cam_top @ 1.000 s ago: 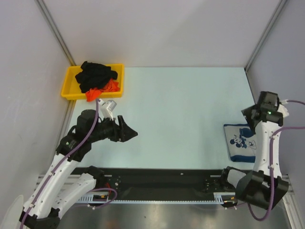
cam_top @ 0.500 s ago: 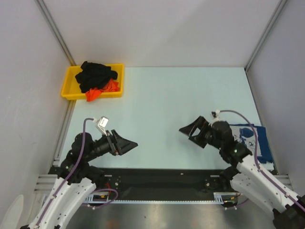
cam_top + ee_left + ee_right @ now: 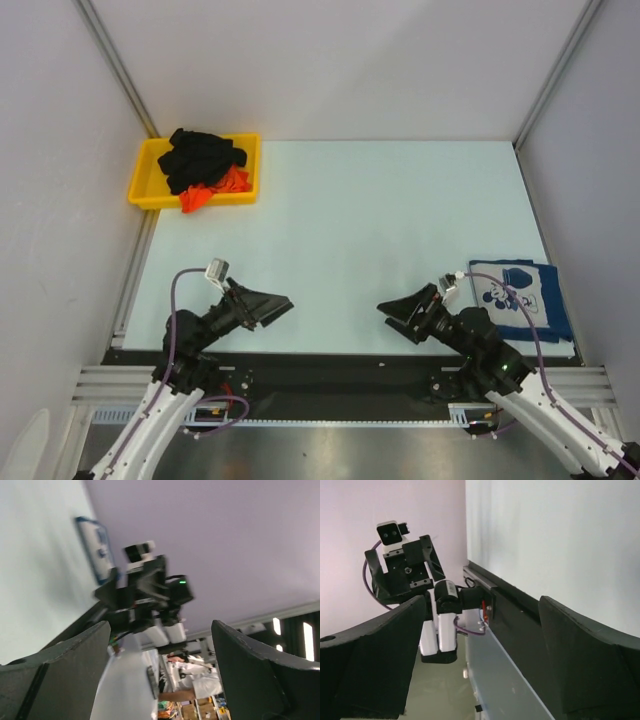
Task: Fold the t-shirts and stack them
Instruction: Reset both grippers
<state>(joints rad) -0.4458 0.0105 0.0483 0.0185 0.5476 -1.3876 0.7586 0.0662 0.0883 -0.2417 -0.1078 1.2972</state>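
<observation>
The folded navy t-shirt [image 3: 520,300] lies at the lower right of the top view, near the right edge of the table [image 3: 380,210]. It sits just to the right of my right gripper [image 3: 393,318], and that arm's cable crosses over it in this view. The black t-shirt [image 3: 200,158] and orange-red t-shirt [image 3: 208,195] are heaped in the yellow tray [image 3: 143,180] at the upper left, well apart from my left gripper [image 3: 277,308]. Both grippers hang low by the near edge, tips facing each other. Their fingers are spread wide with nothing between them. A broad stretch of bare table runs from tray to shirt. The side walls [image 3: 60,200] stand close to both.
</observation>
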